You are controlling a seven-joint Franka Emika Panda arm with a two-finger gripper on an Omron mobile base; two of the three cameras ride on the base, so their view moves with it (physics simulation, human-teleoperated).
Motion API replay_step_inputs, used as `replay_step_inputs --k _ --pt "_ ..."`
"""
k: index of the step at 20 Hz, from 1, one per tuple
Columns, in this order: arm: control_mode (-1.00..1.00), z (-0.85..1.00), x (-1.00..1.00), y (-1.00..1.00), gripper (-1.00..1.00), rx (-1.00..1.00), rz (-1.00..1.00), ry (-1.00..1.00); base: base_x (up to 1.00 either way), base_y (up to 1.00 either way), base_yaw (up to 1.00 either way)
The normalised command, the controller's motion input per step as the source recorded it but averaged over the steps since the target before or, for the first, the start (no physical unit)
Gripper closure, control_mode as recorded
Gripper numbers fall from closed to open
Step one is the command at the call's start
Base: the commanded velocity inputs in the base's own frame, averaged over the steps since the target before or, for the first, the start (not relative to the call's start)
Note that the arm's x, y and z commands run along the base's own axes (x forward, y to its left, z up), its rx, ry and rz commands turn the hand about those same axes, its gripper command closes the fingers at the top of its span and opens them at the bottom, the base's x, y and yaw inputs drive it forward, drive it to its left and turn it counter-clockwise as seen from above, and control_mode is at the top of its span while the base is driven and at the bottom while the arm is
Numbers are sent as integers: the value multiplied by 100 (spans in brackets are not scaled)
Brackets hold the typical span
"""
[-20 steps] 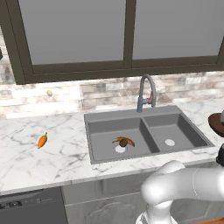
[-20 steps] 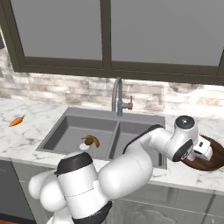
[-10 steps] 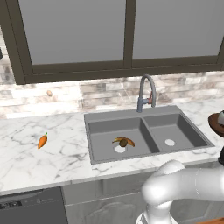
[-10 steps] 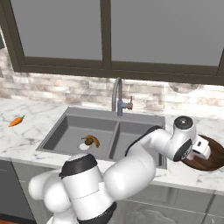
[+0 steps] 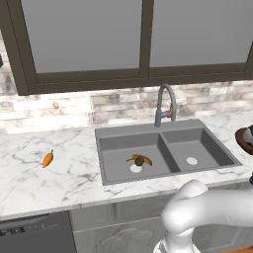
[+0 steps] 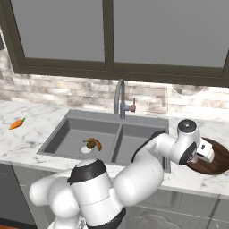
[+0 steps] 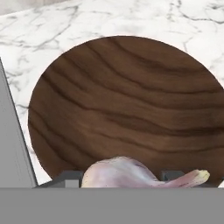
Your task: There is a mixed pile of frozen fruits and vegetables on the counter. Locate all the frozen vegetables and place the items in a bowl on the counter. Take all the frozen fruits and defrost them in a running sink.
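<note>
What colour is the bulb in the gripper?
Pale pinkish-white, seen best in the hand view, where the bulb sits between the fingertips above the bowl.

From the hand view I see the bowl (image 7: 127,100) wide open ahead, its wooden floor bare, with only the pinkish-white bulb (image 7: 131,174) between the gripper (image 7: 120,177) fingertips at 6 o'clock. Bare marble worktop (image 7: 52,26) rings the bowl from 10 to 2 o'clock; the sink (image 7: 13,153) rim crowds it at 8 o'clock.

The bulb (image 7: 131,174) sits between the jaws; frame edge crops the bowl (image 5: 245,139).
</note>
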Motion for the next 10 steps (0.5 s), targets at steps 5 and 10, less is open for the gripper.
replay_step_inputs --k 5,10 --pt "-100 -24 17 -13 100 0 0 0 0 0 0" --pt "-100 -22 18 -9 100 0 0 0 0 0 0"
